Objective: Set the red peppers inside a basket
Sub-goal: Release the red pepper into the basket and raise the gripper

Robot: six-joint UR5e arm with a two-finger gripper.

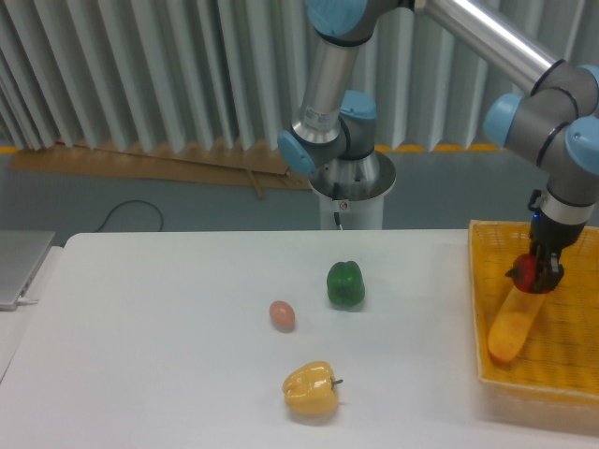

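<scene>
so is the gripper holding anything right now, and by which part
Yes: the gripper holds the red pepper over the basket; which part is pinched cannot be told.

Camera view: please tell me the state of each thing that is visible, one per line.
claw: shut on the red pepper, over the basket
red pepper: held
basket: holds a long orange vegetable
green pepper: upright on the table
yellow pepper: on its side
pinkish egg: resting on the table

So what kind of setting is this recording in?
Most likely a robotics lab or test cell, not a kitchen: an arm bolted behind a plain white table, pleated grey curtain, yellow floor tape. The gripper holds the red pepper over the basket.
</scene>
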